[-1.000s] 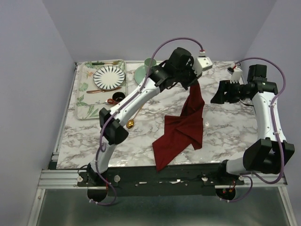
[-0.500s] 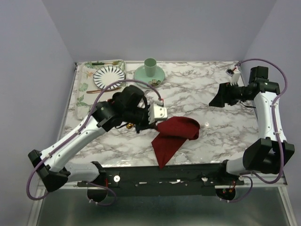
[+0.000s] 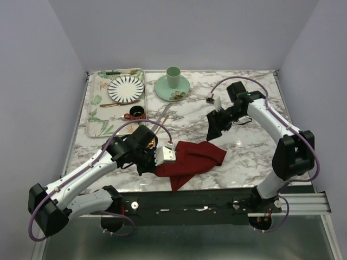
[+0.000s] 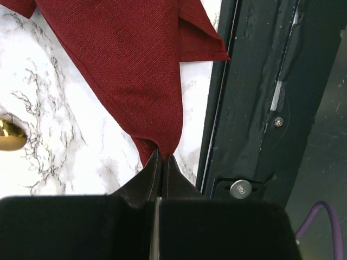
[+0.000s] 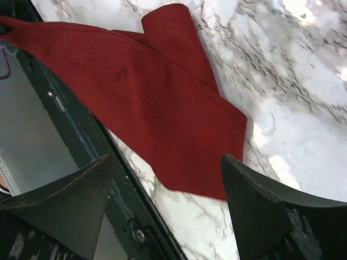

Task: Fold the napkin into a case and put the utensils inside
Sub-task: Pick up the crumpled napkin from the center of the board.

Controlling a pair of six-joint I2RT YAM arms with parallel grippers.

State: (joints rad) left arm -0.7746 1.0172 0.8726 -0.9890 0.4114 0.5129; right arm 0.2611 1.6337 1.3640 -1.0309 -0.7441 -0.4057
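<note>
Napkin (image 3: 191, 158): you have a dark red cloth lying in a loose, uneven fold near the table's (image 3: 255, 157) front edge. Its layers overlap, and it is not yet a narrow rectangle. One pointed corner hangs past the edge over the dark rail (image 3: 217, 203). The corner at its left end is pinched between the closed fingers of the left gripper (image 4: 161, 160).

Spoon (image 4: 8, 135): you see the shiny gold bowl and part of the handle, on the marble near the cloth and not touching it.

Knife (image 3: 164, 114): slim and silver, lying flat farther back, apart from the cloth.
</note>
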